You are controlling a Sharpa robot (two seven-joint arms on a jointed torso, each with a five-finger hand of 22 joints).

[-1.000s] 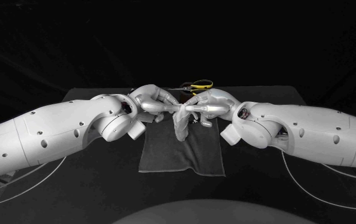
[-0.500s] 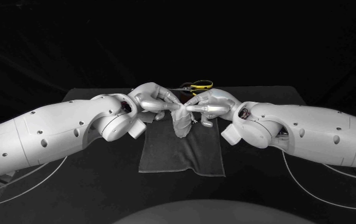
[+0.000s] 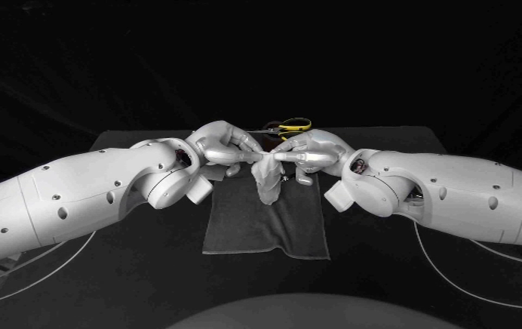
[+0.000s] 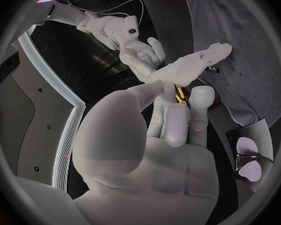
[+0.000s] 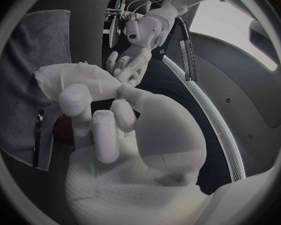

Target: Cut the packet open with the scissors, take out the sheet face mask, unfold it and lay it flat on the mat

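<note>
Hanging from both hands, the mask [image 3: 265,176] is a crumpled white bundle, not yet spread, above the far half of the mat [image 3: 266,227]. The left hand [image 3: 223,146] pinches the mask's upper end between thumb and a finger, and its other fingers lie apart from the pinch. The right hand [image 3: 310,152] holds the same upper end from the opposite side, thumb and fingers closed on the cloth, so the two sets of fingertips nearly meet. From there the mask droops in a narrow, wrinkled strip towards the mat. Whether its lower tip touches the mat cannot be told. The mat is dark grey and lies flat on the table [image 3: 381,140], its long side running away from the robot, between the two arms. The scissors [image 3: 290,126], with yellow handles, lie on the table behind the hands, just past the mat's far edge and clear of both hands.
</note>
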